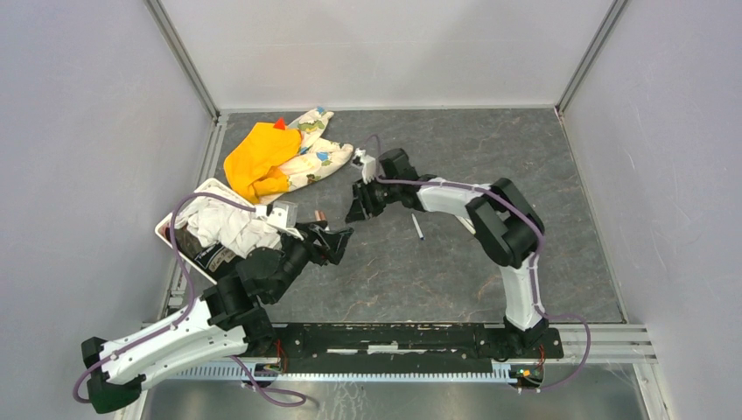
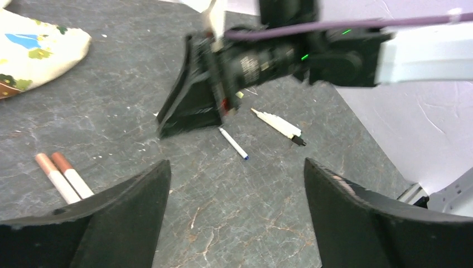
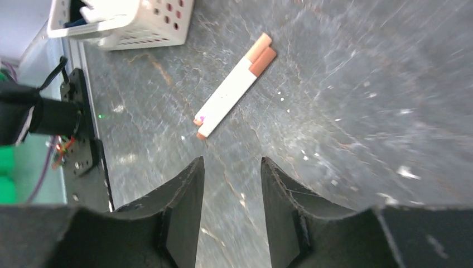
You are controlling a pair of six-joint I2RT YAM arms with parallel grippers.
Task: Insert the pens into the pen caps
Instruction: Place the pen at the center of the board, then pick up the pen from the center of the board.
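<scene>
Mat of dark grey, stone-veined material covers the table in the overhead view, between pale walls. At its far left lie a crumpled orange cloth and, touching it, a cream cloth printed with blue and green shapes. Nearer the arms sits a white perforated plastic basket heaped with white fabric. The left gripper and the right gripper point toward each other near the mat's middle, close but apart. One thin white pen with a dark tip lies on the mat just beside the right forearm. From the left wrist, the left gripper shows its black fingers spread wide, with only bare mat between them. Just beside the finger at the left of this view lies a pair of white-barrelled pens with salmon-brown ends, side by side and touching. Beyond, the right gripper hangs more sideways than down, well above the mat. Past it lie a slim white pen with a blue tip and a thicker white pen with a black tip, near each other but apart. A corner of the printed cloth shows at upper left. From the right wrist, the right gripper has its fingers parted by a narrow gap, holding nothing. The pair of pens lies flat on the mat ahead of the fingertips, apart from them, its salmon-brown ends pointing away, and the basket stands at upper left.
</scene>
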